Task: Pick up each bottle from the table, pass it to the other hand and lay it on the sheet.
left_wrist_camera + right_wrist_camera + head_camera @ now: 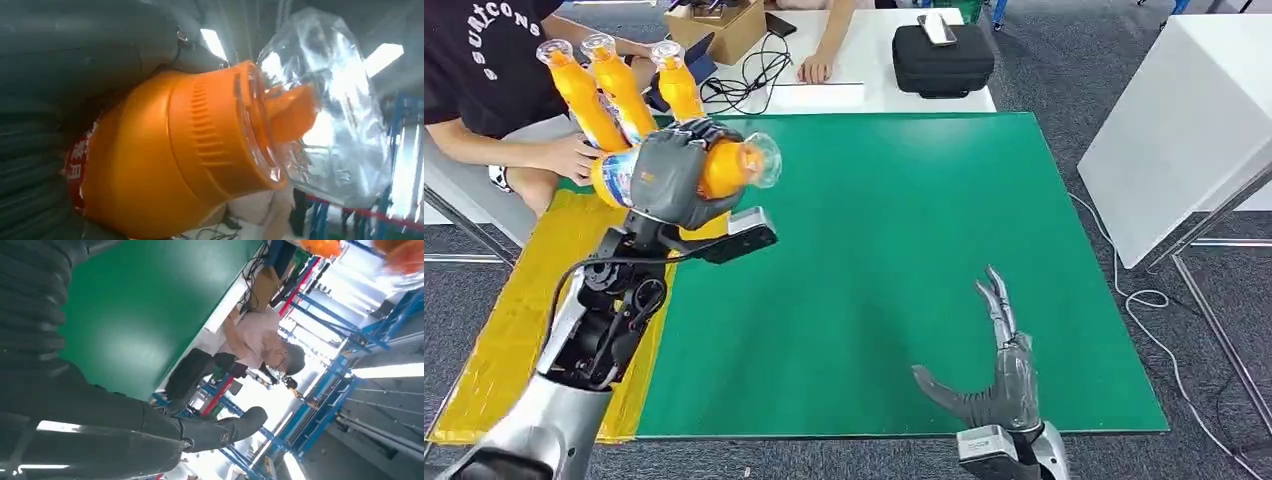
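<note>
Ribbed orange bottle (165, 165), clear-capped, gripped by left hand (669, 180); right hand (1004, 375) spread, empty.

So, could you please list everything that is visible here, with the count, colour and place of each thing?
Held bottle: one, orange with clear cap, lying sideways in the left hand, above the sheet's edge.
Other bottles: three, orange, leaning side by side at the far left; a person's hand is at their base.
Yellow sheet: one, left of the mat.
Green mat: one, covering the table.
Black case: one, on the white table beyond, a phone on top.
Cardboard box: one, brown, far table.
People: two, seated at the far side.
Left hand: grey, grips the held bottle.
Right hand: grey, open, over the mat's near edge.
</note>
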### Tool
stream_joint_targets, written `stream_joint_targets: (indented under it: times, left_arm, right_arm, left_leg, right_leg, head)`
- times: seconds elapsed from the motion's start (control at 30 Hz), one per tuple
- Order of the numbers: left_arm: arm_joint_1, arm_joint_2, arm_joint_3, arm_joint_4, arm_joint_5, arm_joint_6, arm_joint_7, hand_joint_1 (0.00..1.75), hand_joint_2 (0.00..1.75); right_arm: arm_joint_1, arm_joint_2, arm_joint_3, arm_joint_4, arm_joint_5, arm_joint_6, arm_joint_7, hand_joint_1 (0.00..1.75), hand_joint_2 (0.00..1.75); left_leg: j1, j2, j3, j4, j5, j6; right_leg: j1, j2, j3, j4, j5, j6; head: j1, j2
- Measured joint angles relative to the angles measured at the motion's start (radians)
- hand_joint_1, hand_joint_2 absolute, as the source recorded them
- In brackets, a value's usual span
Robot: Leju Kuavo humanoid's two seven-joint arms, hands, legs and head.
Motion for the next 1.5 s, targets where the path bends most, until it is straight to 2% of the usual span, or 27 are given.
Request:
stream_joint_targets:
  times: [0.13,0.53,0.83,1.23,1.27,1.3,1.33,1.37,1.5]
  left_arm:
    - [-0.125,0.006,-0.061,0.210,-0.050,-0.128,0.000,1.75,1.75]
    - [-0.429,0.049,-0.137,0.760,-0.033,-0.289,-0.001,1.75,1.75]
    - [-0.479,0.077,-0.138,0.930,-0.009,-0.321,0.031,1.75,1.75]
    - [-0.463,0.097,-0.131,0.973,0.031,-0.316,0.001,1.75,1.75]
    - [-0.463,0.097,-0.131,0.974,0.033,-0.316,-0.001,1.66,1.75]
    - [-0.461,0.097,-0.130,0.975,0.041,-0.316,-0.007,0.73,1.75]
    - [-0.459,0.098,-0.128,0.975,0.043,-0.316,-0.015,0.14,1.75]
    - [-0.455,0.099,-0.125,0.975,0.048,-0.314,-0.022,0.00,1.75]
    - [-0.422,0.101,-0.115,0.975,0.062,-0.280,-0.035,0.00,1.75]
  right_arm:
    - [-0.008,0.001,-0.010,-0.008,-0.003,0.048,0.003,0.00,1.75]
    - [-0.087,0.005,-0.014,0.011,-0.048,0.110,0.006,0.00,1.75]
    - [-0.091,0.007,-0.015,0.016,-0.048,0.113,0.006,0.00,1.75]
    - [-0.095,0.010,-0.022,0.035,-0.045,0.129,0.006,0.00,1.75]
    - [-0.096,0.010,-0.022,0.035,-0.045,0.129,0.006,0.00,1.75]
    - [-0.096,0.010,-0.022,0.036,-0.045,0.129,0.006,0.00,1.75]
    - [-0.096,0.010,-0.022,0.038,-0.045,0.129,0.006,0.00,1.75]
    - [-0.097,0.010,-0.022,0.040,-0.045,0.129,0.005,0.00,1.75]
    - [-0.098,0.010,-0.022,0.050,-0.046,0.129,0.000,0.00,1.75]
  left_leg:
    - [0.000,0.000,0.000,0.000,0.000,0.000]
    - [0.000,0.002,0.000,0.000,0.000,0.000]
    - [0.000,0.002,-0.001,0.000,0.000,0.000]
    - [0.000,0.000,-0.002,0.000,0.000,0.000]
    - [0.000,0.000,-0.002,0.000,0.000,0.000]
    - [0.000,0.000,-0.002,0.000,0.000,0.000]
    - [0.000,0.000,-0.002,0.000,0.000,0.000]
    - [0.000,0.000,-0.002,0.000,0.000,0.000]
    - [0.000,0.000,-0.001,0.000,0.000,0.000]
  right_leg:
    - [0.000,0.000,0.001,0.000,0.000,0.000]
    - [0.001,0.002,0.000,0.001,0.000,0.000]
    - [0.000,0.002,0.000,0.001,0.000,0.000]
    - [0.000,0.001,0.000,0.001,0.000,0.000]
    - [0.000,0.001,0.000,0.001,0.000,0.000]
    - [0.000,0.001,0.000,0.001,0.000,0.000]
    - [0.000,0.001,0.000,0.001,0.000,0.000]
    - [0.000,0.001,0.000,0.001,0.000,0.000]
    - [0.000,0.001,0.000,0.001,0.000,0.000]
  head:
    - [0.000,0.000]
    - [0.000,0.000]
    - [0.000,0.000]
    - [0.000,0.000]
    - [0.000,0.000]
    - [0.000,0.000]
    - [0.000,0.000]
    - [0.000,0.000]
    - [0.000,0.000]
